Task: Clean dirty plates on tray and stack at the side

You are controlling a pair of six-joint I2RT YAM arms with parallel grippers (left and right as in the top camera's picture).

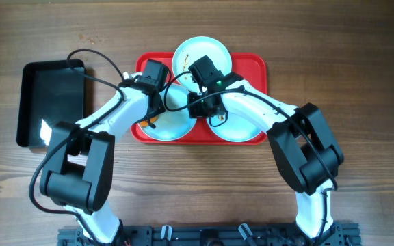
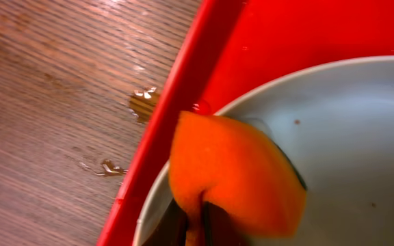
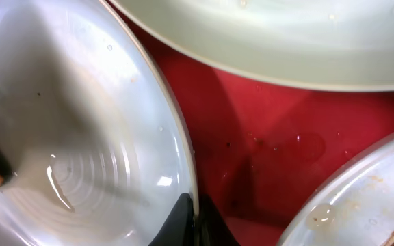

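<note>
**A:** Looking at the left gripper first, what does it have?

**B:** Its fingers are closed on a folded orange sponge. The sponge bulges just ahead of the fingertips and lies over the rim of the left plate. The plate's bowl spreads out beyond it, with a few dark specks.

**A:** And beside that gripper?

**B:** The tray runs along the plate, its red rim just outside the sponge. Past the rim is the wooden table, with a few water drops close to the tray's edge.

**A:** What about the right gripper?

**B:** It sits at the rim of the same left plate. One dark finger is inside the rim and one outside, and they look pinched onto it. The plate's wet, shiny inside fills the view to one side of the fingers.

**A:** Where are the other plates from there?

**B:** The far plate is ahead of the right gripper, across a strip of bare red tray. The right plate is just off to the other side of the fingers, and brownish smears show on it.

**A:** How do the two grippers stand to each other?

**B:** From overhead they are near each other, at opposite edges of the left plate. All three plates lie on the tray. A black bin sits on the table well out beyond the left gripper, apart from the tray.
</note>
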